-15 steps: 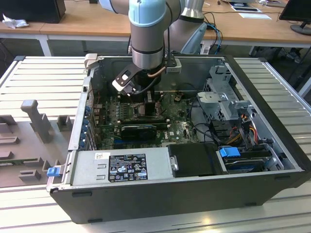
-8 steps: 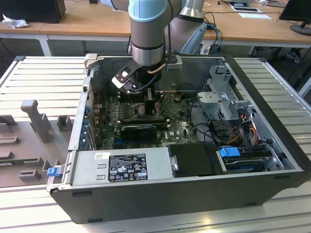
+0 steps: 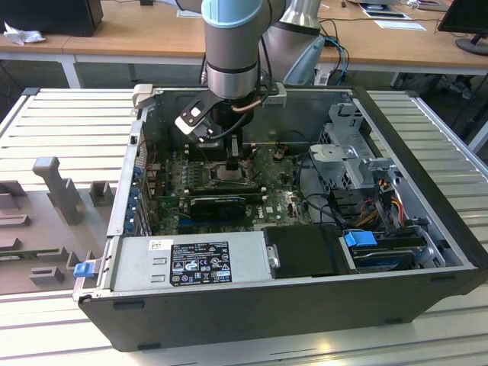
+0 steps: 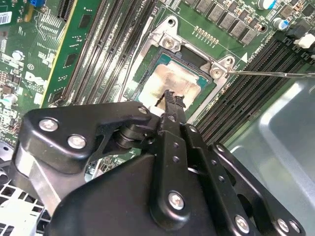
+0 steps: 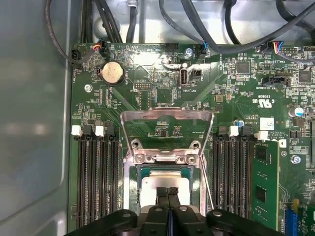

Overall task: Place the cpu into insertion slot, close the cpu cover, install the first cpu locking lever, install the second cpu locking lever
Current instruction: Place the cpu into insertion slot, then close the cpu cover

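open computer case (image 3: 267, 313) on a slatted bench (image 3: 61, 114), arm (image 3: 232, 46) reaches down into it. motherboard (image 5: 147, 69) lies flat on the case floor; the socket (image 4: 167, 39) near its middle is the reference point. memory slots (image 5: 96, 177) flank the socket on two sides. cover (image 5: 167, 115) is swung back off the socket on its hinge side, window bare, not closed. cpu (image 5: 165, 183) lies inside the socket and looks flat, though its near part is hidden behind the gripper. gripper (image 5: 169, 192) is directly over the cpu, its two fingers clenched together with nothing between them; tips at or just above the metal top, contact not clear. thin wire lever (image 5: 208, 189) runs along one side of the socket and looks free. risks, as judged: clenched tips pushing or dragging on the chip could skew it in the socket and bend contacts beneath; a chip not fully keyed would jam under the cover; the free lever could foul the cover or catch the fingers.
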`<state>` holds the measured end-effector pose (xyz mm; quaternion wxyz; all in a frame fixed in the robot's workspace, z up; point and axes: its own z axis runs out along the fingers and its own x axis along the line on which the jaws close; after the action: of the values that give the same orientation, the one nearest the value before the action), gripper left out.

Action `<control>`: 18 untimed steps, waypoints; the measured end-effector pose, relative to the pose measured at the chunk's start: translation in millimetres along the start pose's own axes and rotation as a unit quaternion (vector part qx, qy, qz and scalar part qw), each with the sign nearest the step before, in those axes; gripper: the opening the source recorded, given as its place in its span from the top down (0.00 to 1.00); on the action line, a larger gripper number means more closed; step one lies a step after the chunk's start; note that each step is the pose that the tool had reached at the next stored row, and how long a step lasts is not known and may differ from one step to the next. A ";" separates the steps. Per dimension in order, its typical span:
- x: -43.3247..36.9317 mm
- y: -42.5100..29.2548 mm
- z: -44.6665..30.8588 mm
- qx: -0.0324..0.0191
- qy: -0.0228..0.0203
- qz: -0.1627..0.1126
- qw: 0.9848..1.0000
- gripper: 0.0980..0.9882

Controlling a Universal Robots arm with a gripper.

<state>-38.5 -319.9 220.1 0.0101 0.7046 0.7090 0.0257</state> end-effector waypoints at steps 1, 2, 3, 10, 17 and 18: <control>0.0 0.0 -0.8 0.000 0.000 0.000 1.000 0.99; 0.1 0.1 -1.0 0.000 0.000 0.000 1.000 0.99; 0.0 0.1 -1.5 0.000 0.000 0.000 1.000 0.99; 0.1 0.3 -4.9 0.000 0.000 0.000 1.000 0.99; -1.1 2.5 -4.9 0.000 0.000 0.000 1.000 0.99; -1.3 3.9 -4.9 0.000 0.000 0.000 1.000 0.99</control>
<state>-34.8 -321.3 225.2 0.0101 0.7047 0.7090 0.0256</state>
